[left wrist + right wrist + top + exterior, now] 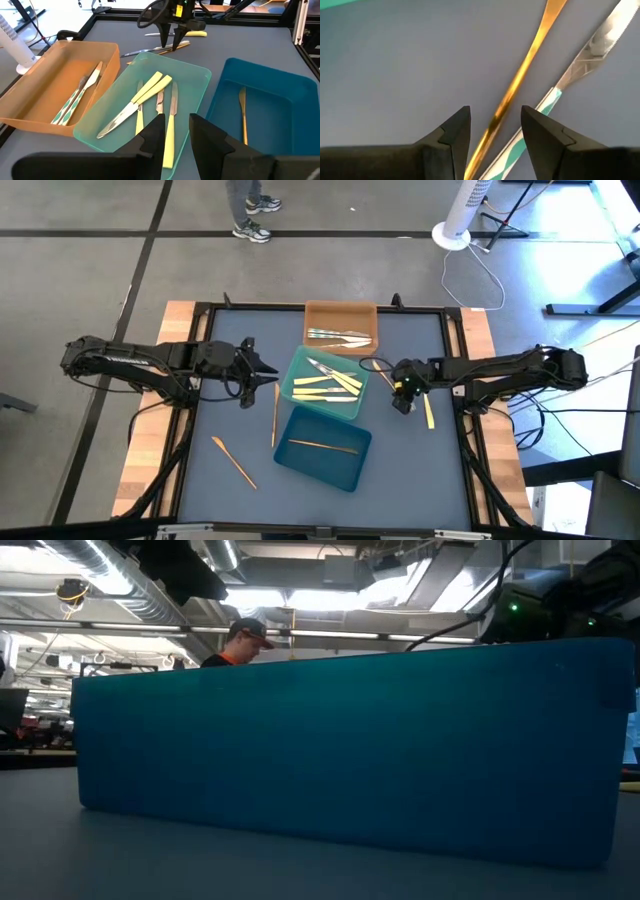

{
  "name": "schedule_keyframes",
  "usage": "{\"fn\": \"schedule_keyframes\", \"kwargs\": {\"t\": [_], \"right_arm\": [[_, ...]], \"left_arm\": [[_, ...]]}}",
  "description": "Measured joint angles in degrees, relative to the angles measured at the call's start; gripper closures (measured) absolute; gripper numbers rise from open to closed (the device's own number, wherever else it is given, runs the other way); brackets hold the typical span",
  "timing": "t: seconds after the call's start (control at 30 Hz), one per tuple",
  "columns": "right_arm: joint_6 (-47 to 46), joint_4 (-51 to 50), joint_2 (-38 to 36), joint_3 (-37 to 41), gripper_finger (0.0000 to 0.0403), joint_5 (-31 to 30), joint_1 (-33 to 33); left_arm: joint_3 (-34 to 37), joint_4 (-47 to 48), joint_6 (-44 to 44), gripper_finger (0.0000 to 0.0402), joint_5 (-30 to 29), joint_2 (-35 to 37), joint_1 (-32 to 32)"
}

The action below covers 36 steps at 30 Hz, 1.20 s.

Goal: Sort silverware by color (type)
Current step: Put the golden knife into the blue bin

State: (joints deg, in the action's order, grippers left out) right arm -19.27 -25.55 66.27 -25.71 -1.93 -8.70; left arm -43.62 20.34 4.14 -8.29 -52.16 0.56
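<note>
Fingers of the right tool (pixel 495 132) stood parted, straddling an orange-tan utensil (pixel 520 80) lying on the bench (pixel 420 470), not clamped on it; a silver-grey knife with a green-striped handle (pixel 580 60) lay just beside. That tool hung just right of the teal tray (pixel 296 370). The left tool (pixel 175 135), narrowly parted and empty, hovered just left of the teal tray, which held pale yellow knives (pixel 150 90). No writing was readable anywhere.
</note>
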Motion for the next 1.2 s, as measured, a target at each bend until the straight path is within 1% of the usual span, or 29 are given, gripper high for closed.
{"fn": "schedule_keyframes", "kwargs": {"t": [0.17,0.3,0.53,0.63,0.9,1.2], "right_arm": [[-0.3,0.5,2.4,0.0,0.0240,0.0,3.3],[-2.1,0.6,5.4,-0.3,0.0240,-3.2,5.4],[-4.3,0.6,7.4,-0.3,0.0245,-3.1,5.5],[-4.4,0.7,7.4,-0.3,0.0265,-3.0,5.4],[-4.5,0.9,7.5,-0.2,0.0336,-3.3,5.4],[-4.8,0.9,7.5,-0.2,0.0391,-3.6,5.3]], "left_arm": [[0.0,0.0,0.0,0.0320,0.0,0.0,0.0],[0.0,-0.1,0.0,0.0320,0.0,0.0,0.0],[0.0,-0.2,0.0,0.0320,0.0,0.0,0.0],[0.0,-0.3,0.0,0.0320,0.0,0.0,0.0],[0.0,-0.3,0.0,0.0320,0.0,0.0,0.0],[0.0,-0.3,0.0,0.0320,0.0,0.0,0.0]]}}
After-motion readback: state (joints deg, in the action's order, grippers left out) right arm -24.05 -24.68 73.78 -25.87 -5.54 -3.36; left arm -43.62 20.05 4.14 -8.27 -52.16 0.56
